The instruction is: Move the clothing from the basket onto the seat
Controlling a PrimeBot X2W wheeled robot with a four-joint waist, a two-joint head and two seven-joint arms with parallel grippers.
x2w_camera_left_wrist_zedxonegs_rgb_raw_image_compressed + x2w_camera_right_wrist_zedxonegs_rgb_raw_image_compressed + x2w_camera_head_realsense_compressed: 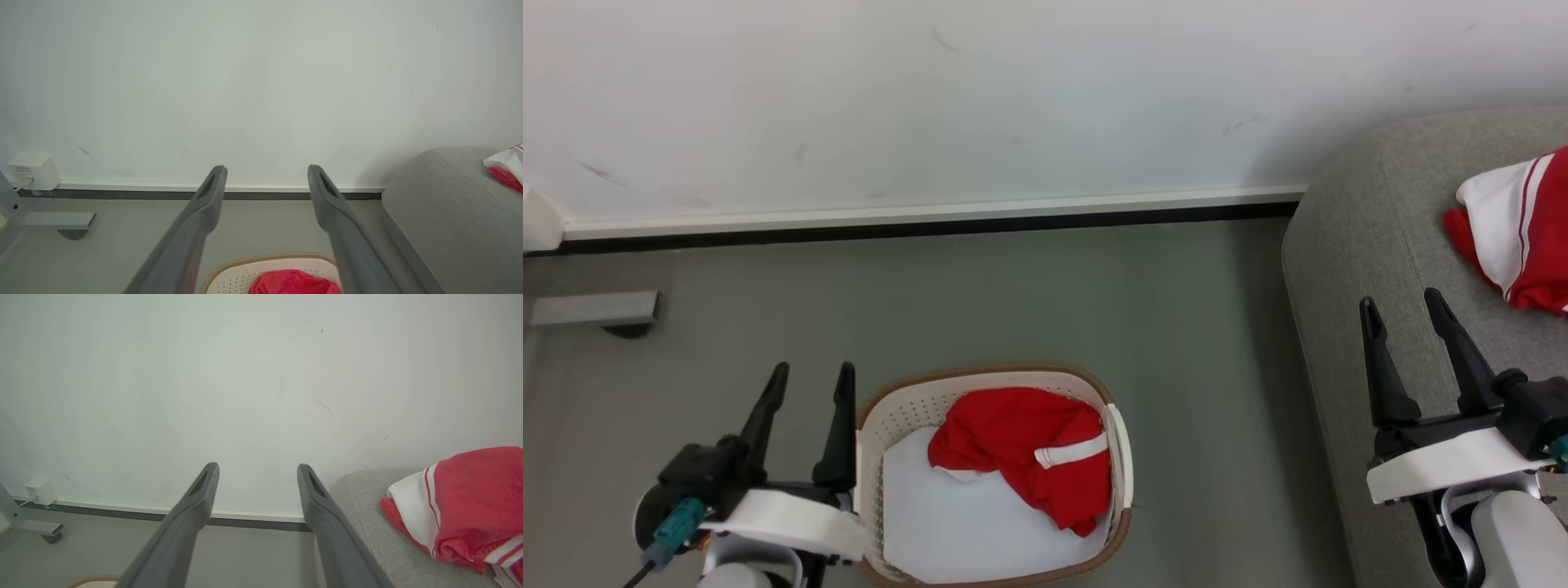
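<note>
hovering lower left by the basket [890,416], held left gripper [814,369] jaws apart, empty; right gripper [1401,299] likewise. judged best: pinching bunched clothing [1013,441] high, lifting straight up.

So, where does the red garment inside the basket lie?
In the head view the red garment lies in the basket, toward its far right side, on the pale liner; the left gripper stands left of the basket.

1. The seat garment [1523,237] ran off the head view's right edge.
2. The seat [1372,245] was cut by that view's right and bottom edges.
3. In the left wrist view, the basket [237,279] was mostly cut off below.
4. The basket garment [1021,445] hid part of the liner [964,523].
5. The wall box [32,171] had a cord plugged into it.
</note>
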